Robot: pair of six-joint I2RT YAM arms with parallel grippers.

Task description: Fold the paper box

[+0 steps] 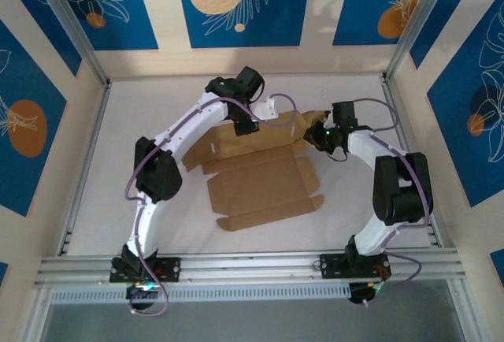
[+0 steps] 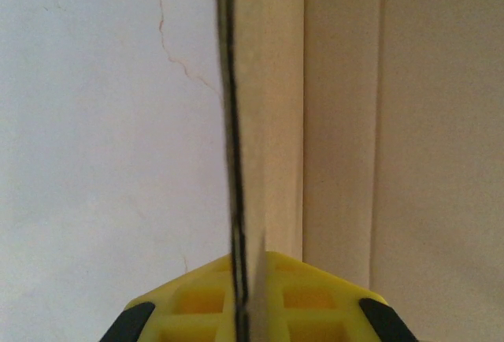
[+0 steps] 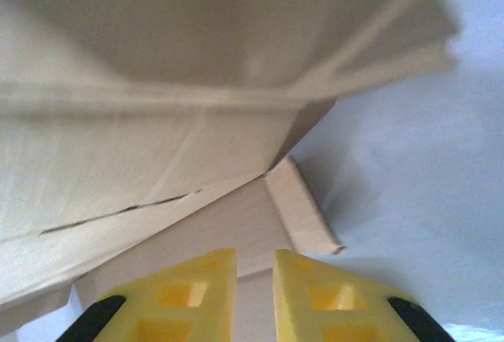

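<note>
The paper box (image 1: 260, 188) is a brown cardboard die-cut sheet lying mid-table, its near panel flat and its far panels raised. My left gripper (image 1: 242, 127) is at the raised far panel. In the left wrist view it (image 2: 248, 267) is shut on the cardboard's thin edge (image 2: 231, 121), which runs straight up between the yellow fingers. My right gripper (image 1: 315, 133) is at the sheet's far right corner. In the right wrist view it (image 3: 254, 267) stands narrowly open with nothing between the fingers, just short of a folded panel (image 3: 157, 145) and a small side flap (image 3: 303, 208).
The white table top (image 1: 142, 105) is walled on three sides by beige and blue panels. An aluminium rail (image 1: 252, 265) carrying both arm bases runs along the near edge. Bare table lies left of the sheet and in front of it.
</note>
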